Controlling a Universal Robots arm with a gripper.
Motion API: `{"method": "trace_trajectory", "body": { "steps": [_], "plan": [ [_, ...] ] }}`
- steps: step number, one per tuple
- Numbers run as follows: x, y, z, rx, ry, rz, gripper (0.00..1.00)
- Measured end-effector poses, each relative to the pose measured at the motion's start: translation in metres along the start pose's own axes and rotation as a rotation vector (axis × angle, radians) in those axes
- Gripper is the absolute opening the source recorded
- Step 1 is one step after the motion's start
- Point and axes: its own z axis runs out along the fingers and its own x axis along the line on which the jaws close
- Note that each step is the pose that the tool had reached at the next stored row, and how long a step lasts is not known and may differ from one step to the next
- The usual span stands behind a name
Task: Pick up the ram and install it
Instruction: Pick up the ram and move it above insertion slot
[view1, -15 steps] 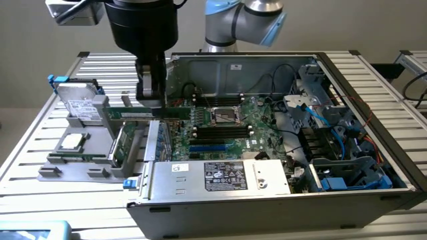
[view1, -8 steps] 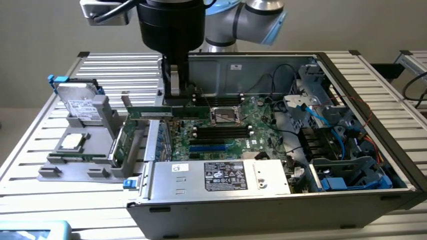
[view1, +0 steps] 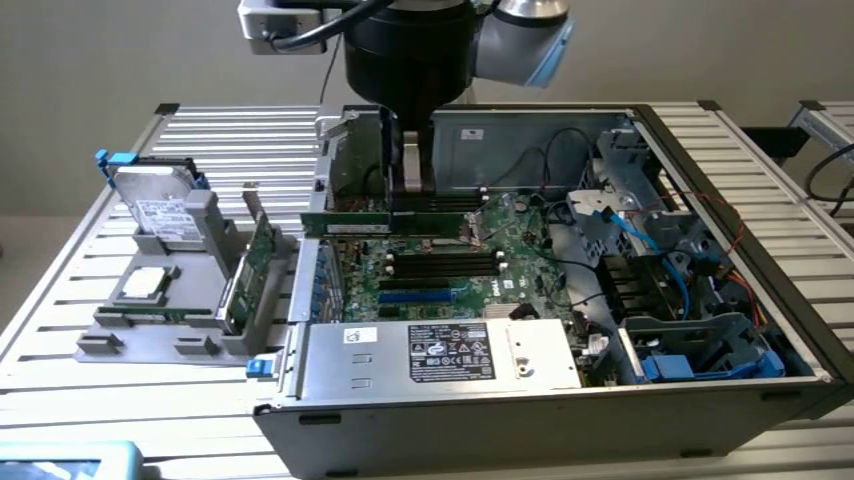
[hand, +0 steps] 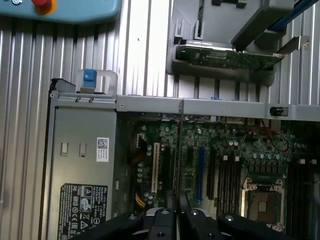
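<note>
Supporting table (view1: 174, 400): slatted metal surface carrying everything else.
Computer case (view1: 534, 410): large open tower lying on its side, interior facing up, at the middle of the table.
Robot arm (view1: 414, 50): dark and silver, reaching straight down into the case from above.
Motherboard (view1: 441, 265): green board on the case floor, with long black slots and one blue slot.
Power supply (view1: 441, 352): silver box with a black label, inside the case just beside the motherboard.
Parts holder (view1: 147, 335): grey stand on the table outside the case, at the exterior view's left.
Hard drive (view1: 167, 215): stands upright in the holder.
Expansion card (view1: 260, 265): green card with a metal bracket, on edge in the holder, nearest the case.
Gripper (view1: 400, 205): clenched on the ram, fingers pointing down, inside the case above the far part of the motherboard.
Ram (view1: 344, 222): long thin green stick, pinched near one end, level, reaching from the fingers toward the exterior view's left. It hangs over the board near the black slots; it touches none of them. In the wrist view the ram (hand: 179, 150) is edge-on, a thin line leading away from the gripper (hand: 177, 200).
</note>
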Motion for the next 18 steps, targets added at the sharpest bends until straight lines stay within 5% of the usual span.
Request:
{"method": "trace_trajectory", "body": {
  "steps": [9, 18],
  "plan": [
    [-0.018, -0.0372, 0.0117, -0.0001, 0.0003, 0.000, 0.14],
    [-0.050, -0.0532, 0.0271, 0.0000, 0.0008, 0.000, 0.14]
  ]
}}
